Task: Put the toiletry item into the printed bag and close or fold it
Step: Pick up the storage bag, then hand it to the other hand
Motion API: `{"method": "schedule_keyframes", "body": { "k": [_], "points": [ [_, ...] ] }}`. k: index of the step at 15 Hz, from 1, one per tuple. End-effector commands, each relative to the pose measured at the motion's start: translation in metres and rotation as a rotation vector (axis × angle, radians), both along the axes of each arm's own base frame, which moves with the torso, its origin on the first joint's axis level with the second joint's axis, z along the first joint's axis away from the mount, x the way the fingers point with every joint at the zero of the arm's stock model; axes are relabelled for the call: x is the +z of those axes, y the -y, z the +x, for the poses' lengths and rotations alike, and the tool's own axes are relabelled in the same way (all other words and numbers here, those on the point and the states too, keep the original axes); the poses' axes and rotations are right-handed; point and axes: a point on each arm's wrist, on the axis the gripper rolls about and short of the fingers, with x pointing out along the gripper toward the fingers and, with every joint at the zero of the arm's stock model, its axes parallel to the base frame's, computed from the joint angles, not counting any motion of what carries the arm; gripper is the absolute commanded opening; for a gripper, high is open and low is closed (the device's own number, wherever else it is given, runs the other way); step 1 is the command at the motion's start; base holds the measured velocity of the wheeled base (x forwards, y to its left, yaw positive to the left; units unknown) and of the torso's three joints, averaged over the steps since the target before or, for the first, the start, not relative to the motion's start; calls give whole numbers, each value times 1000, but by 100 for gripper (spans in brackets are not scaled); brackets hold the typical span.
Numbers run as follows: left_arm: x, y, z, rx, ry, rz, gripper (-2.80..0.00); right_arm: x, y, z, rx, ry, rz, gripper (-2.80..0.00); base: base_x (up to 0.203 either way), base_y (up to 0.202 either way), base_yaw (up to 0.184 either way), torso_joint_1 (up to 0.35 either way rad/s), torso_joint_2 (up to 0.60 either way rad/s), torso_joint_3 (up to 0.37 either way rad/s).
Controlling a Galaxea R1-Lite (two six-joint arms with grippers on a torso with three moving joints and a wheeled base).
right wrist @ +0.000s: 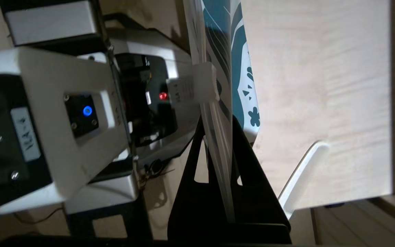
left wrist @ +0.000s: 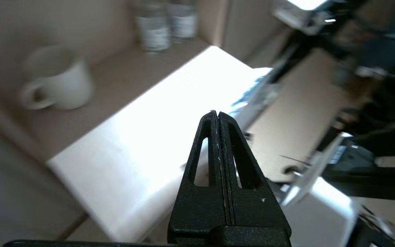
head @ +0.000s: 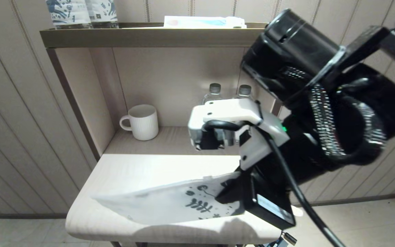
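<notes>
Right wrist view shows the right claw [right wrist: 223,144] closed on the printed bag [right wrist: 230,68], the flat pouch pinched edge-on between its two black fingers [right wrist: 249,161] with the teal leaf print running away from the tips. Just beyond the fingers, on the worktop [right wrist: 321,85], the toiletry item [right wrist: 300,176] lies flat, a slim white stick near that claw and apart from the bag. In the head view the same claw [head: 230,193] grips the bag [head: 170,202] at its printed end, and the rest of the pouch stretches away from it over the pale worktop [head: 132,168], tilted with its far corner low.

The left claw [left wrist: 217,115] is shut on nothing, its fingers pressed together above the bright worktop [left wrist: 122,147], and it points toward the bag edge [left wrist: 252,92] held by the other arm. Farther out from it, on the shelf at the back, stand a ribbed white mug [left wrist: 58,84] and two small water bottles [left wrist: 166,25]. Blue-printed bottles [head: 81,12] and a pale flat packet [head: 204,22] sit on the top shelf.
</notes>
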Motion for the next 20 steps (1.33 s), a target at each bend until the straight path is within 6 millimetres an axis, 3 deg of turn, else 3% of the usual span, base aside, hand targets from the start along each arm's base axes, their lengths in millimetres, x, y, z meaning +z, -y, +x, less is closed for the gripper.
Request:
{"method": "schedule_keyframes", "body": {
  "k": [1,4,9,14,15,20],
  "points": [
    [-11,18,51,-115,-127,10,-280,-13,-21,15,7,17,22,-280,0,0,0,0,0,0],
    [-17,30,74,-260,-143,-44,-280,-14,-34,19,29,43,78,-280,0,0,0,0,0,0],
    [-9,34,74,-544,-199,-179,-280,-13,-32,22,59,6,119,-280,0,0,0,0,0,0],
    [-24,38,89,-568,-192,-151,-280,-13,-28,34,37,13,145,-280,0,0,0,0,0,0],
    [-29,39,94,-569,-182,-135,0,-14,-28,36,39,4,148,-280,0,0,0,0,0,0],
    [-21,51,105,-507,-197,-66,0,-16,-25,47,59,-35,200,-280,0,0,0,0,0,0]
  ]
}}
